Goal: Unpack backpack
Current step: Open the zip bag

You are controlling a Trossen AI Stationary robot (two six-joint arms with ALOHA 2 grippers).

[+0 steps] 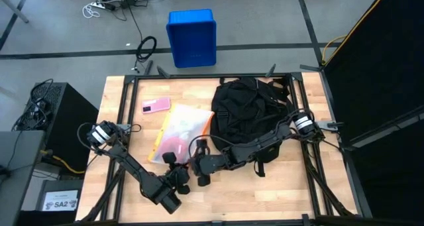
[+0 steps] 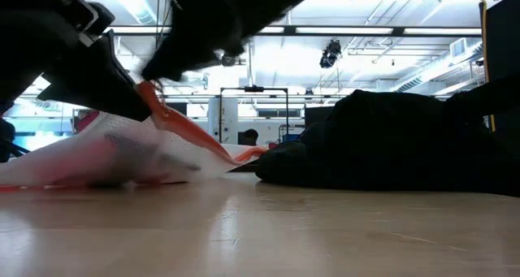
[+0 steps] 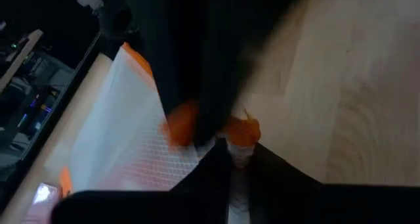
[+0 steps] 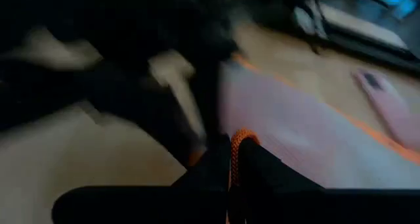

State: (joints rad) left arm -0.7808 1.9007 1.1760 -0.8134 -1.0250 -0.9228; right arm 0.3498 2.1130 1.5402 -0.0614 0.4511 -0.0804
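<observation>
Both hands low over the desk [image 1: 265,193]: left hand [image 1: 173,161] and right hand [image 1: 197,161] each clamped on the orange-edged pouch [image 1: 180,128] beside the backpack [image 1: 248,110].

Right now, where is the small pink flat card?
In the high view, the small pink flat card lies on the wooden table, left-rear, beside the clear orange-edged pouch.

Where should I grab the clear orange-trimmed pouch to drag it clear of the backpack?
Probably the orange-trimmed near edge of the pouch, approached from the table's front. It lies flat, its far side against the backpack. The left gripper and right gripper both look shut on that edge.
</observation>
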